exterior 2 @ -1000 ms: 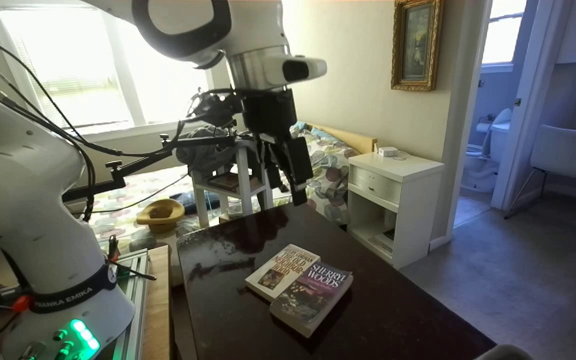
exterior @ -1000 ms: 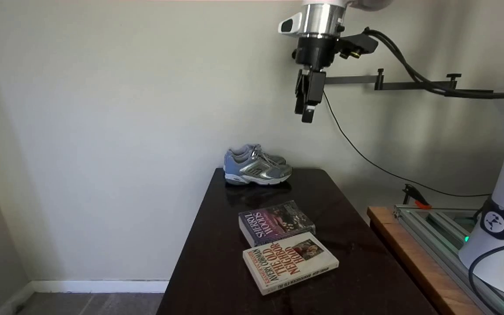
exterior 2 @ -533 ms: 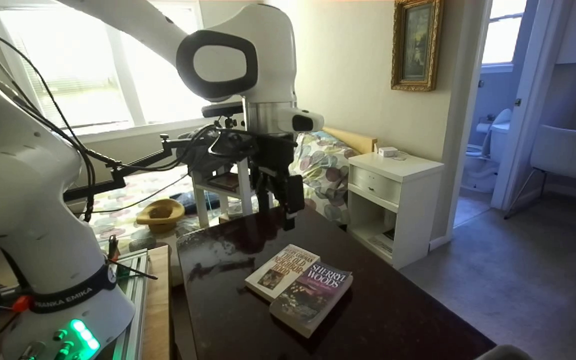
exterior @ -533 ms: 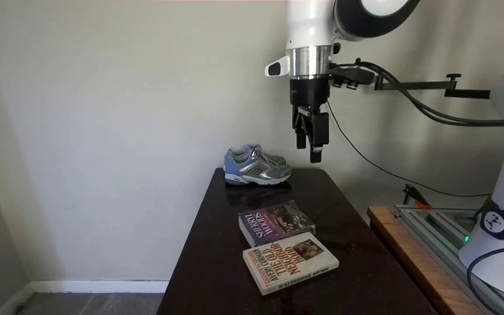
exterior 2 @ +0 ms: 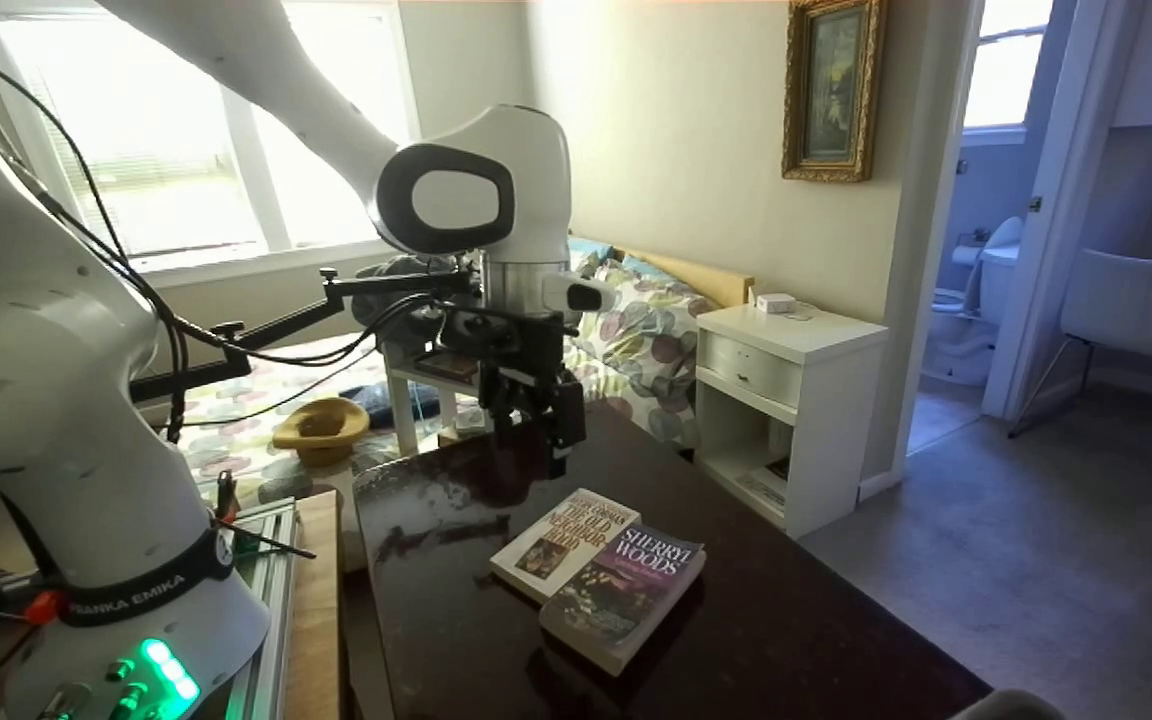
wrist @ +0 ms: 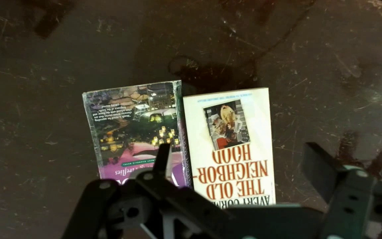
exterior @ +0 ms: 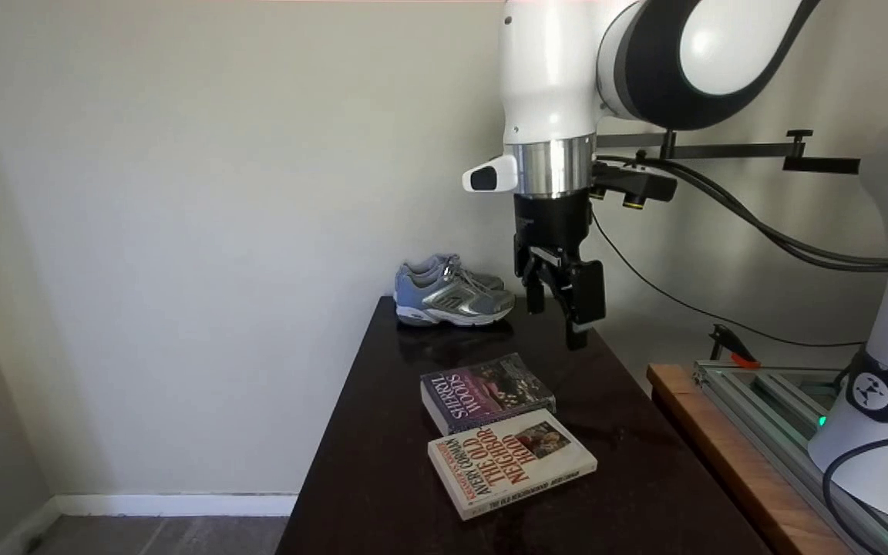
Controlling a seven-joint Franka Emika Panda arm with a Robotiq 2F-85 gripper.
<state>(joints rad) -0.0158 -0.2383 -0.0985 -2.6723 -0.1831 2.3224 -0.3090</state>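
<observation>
while two paperbacks lie below, gripper spread wide, hanging apart from both

In the wrist view we see a book beyond the gap between the fingers, another book close beside it, partly behind the finger at left. We find both on the table, lower than the fingers. In an exterior view we have the shoes left of the fingers, on the table's far end before the wall, and a bench to the fingers' right. In an exterior view we have a bed behind the fingers, a hat to their left, and a nightstand to their right, with a box on it.
</observation>
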